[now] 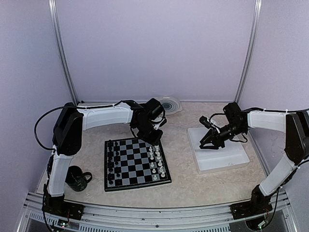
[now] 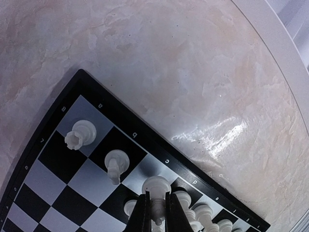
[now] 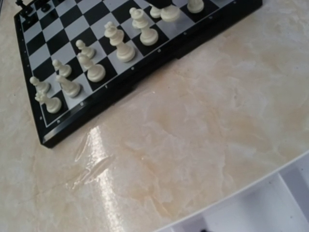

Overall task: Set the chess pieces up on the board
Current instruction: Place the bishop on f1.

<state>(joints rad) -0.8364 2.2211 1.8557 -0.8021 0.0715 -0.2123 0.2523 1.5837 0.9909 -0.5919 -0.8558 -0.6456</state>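
The board [image 1: 137, 166] lies at centre left, with black chess pieces [image 1: 113, 159] along its left side and white chess pieces [image 1: 157, 162] along its right side. My left gripper [image 1: 155, 140] is over the board's far right corner. In the left wrist view it [image 2: 157, 212] is shut on a white piece [image 2: 157, 185], held at the light square by the letter c, beside a white knight [image 2: 116, 165] and a white rook [image 2: 79, 134]. My right gripper [image 1: 207, 141] hangs over the white tray [image 1: 227, 159], its fingers spread and empty. Its fingers do not show in its own wrist view.
A dark mug [image 1: 77, 179] stands at the near left of the board. A round grey disc [image 1: 170, 104] lies at the back wall. In the right wrist view, the tray's rim [image 3: 270, 193] crosses the lower right and the board [image 3: 63, 29] lies at upper left.
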